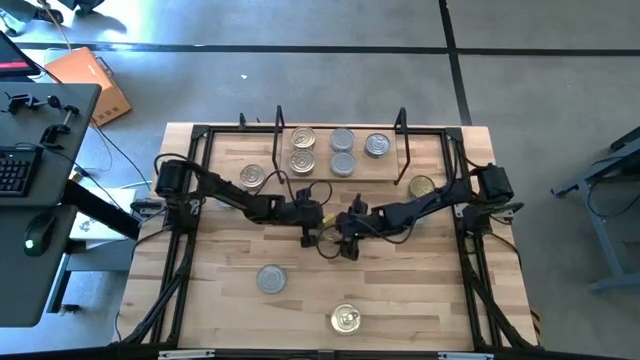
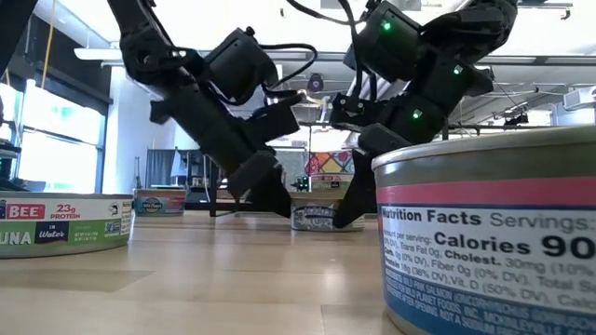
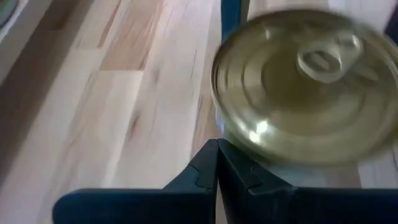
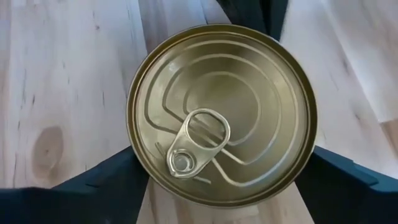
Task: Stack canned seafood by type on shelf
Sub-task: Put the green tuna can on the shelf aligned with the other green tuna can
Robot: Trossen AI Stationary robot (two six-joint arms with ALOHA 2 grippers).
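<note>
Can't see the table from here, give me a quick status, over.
Right gripper straddling a gold-lid can mid-table, grip not confirmed. Left gripper shut, empty, beside the can. Five cans on the shelf. Nothing blocking.

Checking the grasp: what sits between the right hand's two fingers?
A gold-lidded can with a pull tab sits between the right hand's fingers, one on each side of it, on bare wood; the right wrist view shows it.

place: lab | cues: concrete floor (image 1: 300, 70), desk keyboard (image 1: 14, 170)
</note>
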